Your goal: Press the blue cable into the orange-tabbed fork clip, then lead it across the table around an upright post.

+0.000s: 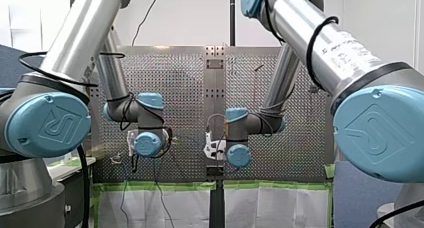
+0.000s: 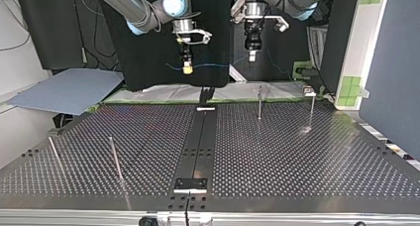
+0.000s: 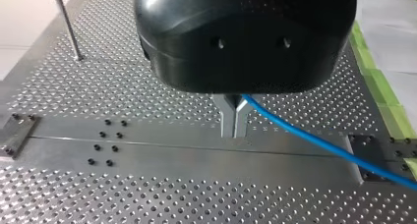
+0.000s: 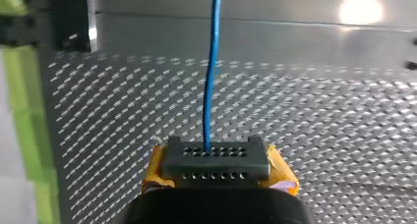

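The blue cable (image 2: 218, 66) hangs as a shallow span between my two grippers, above the table's far edge in the top view. My left gripper (image 3: 235, 122) has its metal fingers shut on the blue cable (image 3: 314, 141), which runs off sideways from the fingertips over the central plate. My right gripper (image 4: 216, 160), with yellow pads, is shut on the blue cable (image 4: 211, 76), which leads straight ahead from its dark tip. In the top view my right gripper (image 2: 186, 67) is at the left and my left gripper (image 2: 252, 56) at the right. I see no orange-tabbed clip.
Thin upright posts stand on the perforated table: two far right (image 2: 259, 103) (image 2: 312, 109), two near left (image 2: 116, 159) (image 2: 54, 155). A dark central rail (image 2: 200, 137) runs across the table with a bracket (image 2: 190, 184) at the near end. Green tape (image 3: 381, 81) marks the edge.
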